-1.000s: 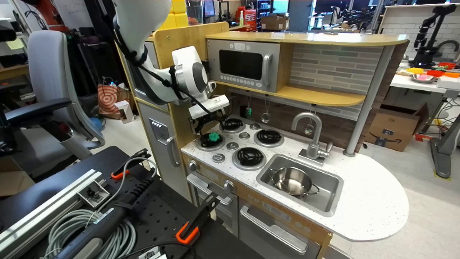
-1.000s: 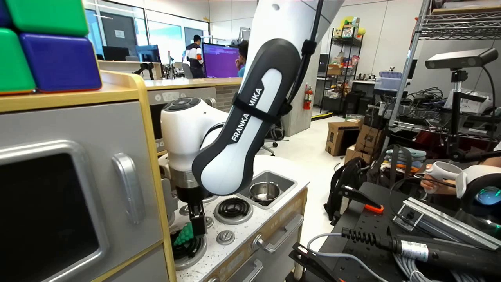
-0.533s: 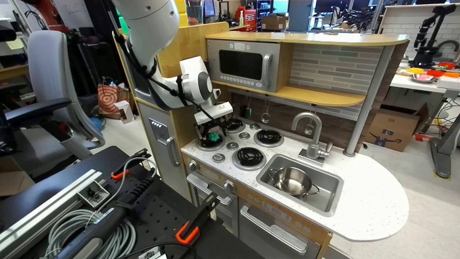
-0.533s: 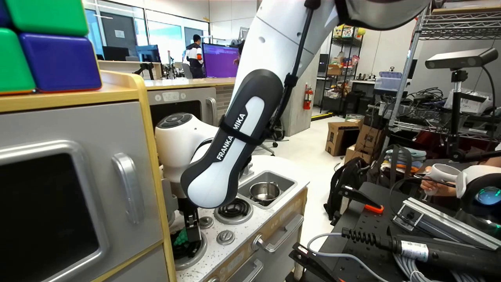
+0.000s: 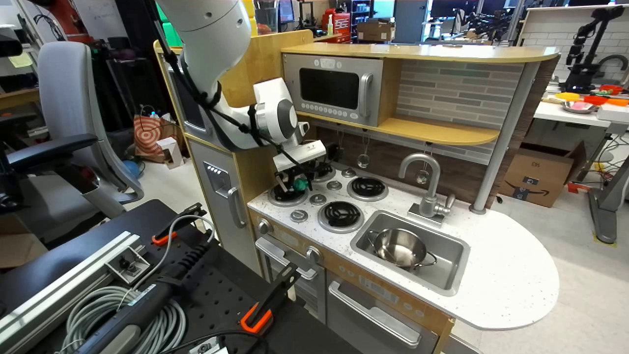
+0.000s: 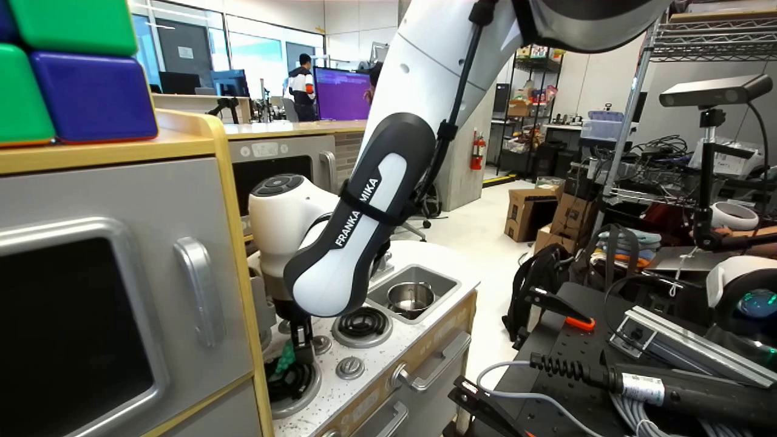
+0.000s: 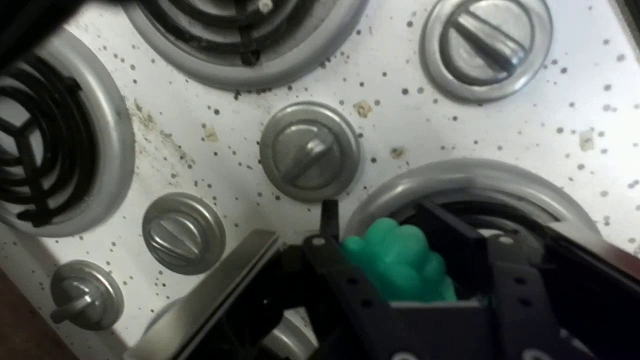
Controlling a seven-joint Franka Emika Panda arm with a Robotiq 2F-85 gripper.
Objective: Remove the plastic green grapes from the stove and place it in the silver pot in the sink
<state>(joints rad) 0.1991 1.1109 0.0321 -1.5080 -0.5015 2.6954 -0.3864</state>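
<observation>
Because the gripper [image 7: 378, 215] pinches the plastic green grapes [image 7: 395, 260] over a burner [image 6: 298, 386] of the stove [image 7: 415, 120], the grasp looks done; contact below is unclear. Remaining are the carry past raised knobs [image 7: 310, 150] and the release into the silver pot [image 5: 400, 247] in the sink [image 5: 449, 253], where the faucet [image 5: 431, 195] may hinder.

Both exterior views share stove [image 5: 340, 195] and sink [image 5: 447, 258], looking down; the wrist view faces the stove up close.
</observation>
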